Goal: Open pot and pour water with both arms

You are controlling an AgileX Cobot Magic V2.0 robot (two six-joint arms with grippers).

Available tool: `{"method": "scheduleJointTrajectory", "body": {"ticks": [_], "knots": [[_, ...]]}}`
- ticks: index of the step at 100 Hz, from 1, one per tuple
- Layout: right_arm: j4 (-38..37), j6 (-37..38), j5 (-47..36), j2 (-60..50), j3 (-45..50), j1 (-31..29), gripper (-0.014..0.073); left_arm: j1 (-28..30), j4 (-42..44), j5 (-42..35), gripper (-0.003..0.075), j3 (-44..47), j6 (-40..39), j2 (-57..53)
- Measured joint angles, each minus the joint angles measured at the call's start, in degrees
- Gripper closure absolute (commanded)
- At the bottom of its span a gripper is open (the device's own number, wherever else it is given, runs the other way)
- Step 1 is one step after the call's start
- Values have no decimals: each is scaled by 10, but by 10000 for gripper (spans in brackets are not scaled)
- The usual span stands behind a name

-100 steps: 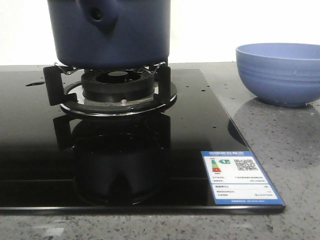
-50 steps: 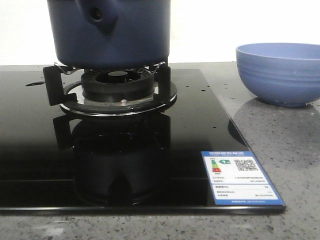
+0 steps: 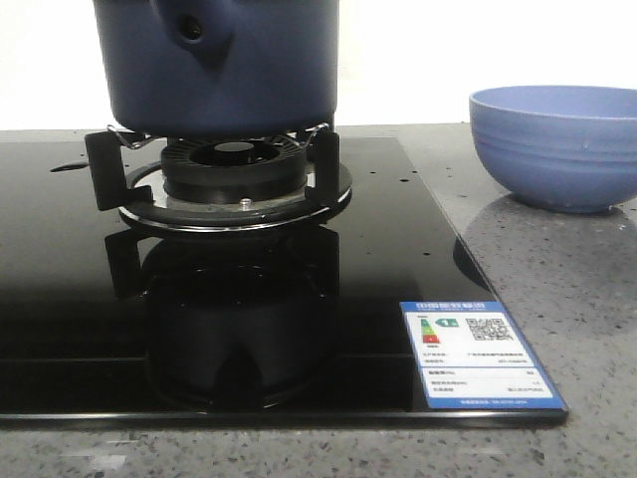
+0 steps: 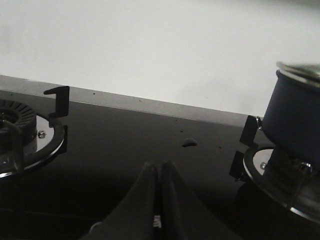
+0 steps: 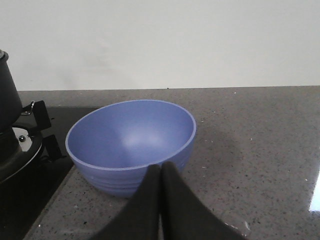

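The dark navy pot [image 3: 224,65] stands on the burner grate [image 3: 229,174] of the black glass cooktop, its side nub with the round hole facing the front camera; its top is cut off by the frame. The left wrist view catches the pot [image 4: 295,112] at one side, with the rim of its lid just showing. My left gripper [image 4: 159,167] hovers over the dark cooktop glass, shut, fingers pressed together and holding nothing. My right gripper [image 5: 161,169] is shut and empty too, just in front of the periwinkle bowl [image 5: 131,142]. Neither gripper shows in the front view.
The periwinkle ribbed bowl [image 3: 557,144] sits on the grey speckled counter [image 3: 557,299] right of the cooktop. A second burner [image 4: 25,135] lies left of the pot. A blue-and-white energy label [image 3: 476,351] is stuck on the cooktop's front right corner. A white wall runs behind.
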Motion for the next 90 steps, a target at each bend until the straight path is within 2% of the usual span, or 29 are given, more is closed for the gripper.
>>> {"method": "scheduleJointTrajectory", "body": {"ticks": [14,90], "knots": [[0,0,0,0,0,0,655,-1,23,-4,741,50,-6,-53],[1,0,0,-1,1,0,655,-1,42,-12,741,49,-23,-54]]}}
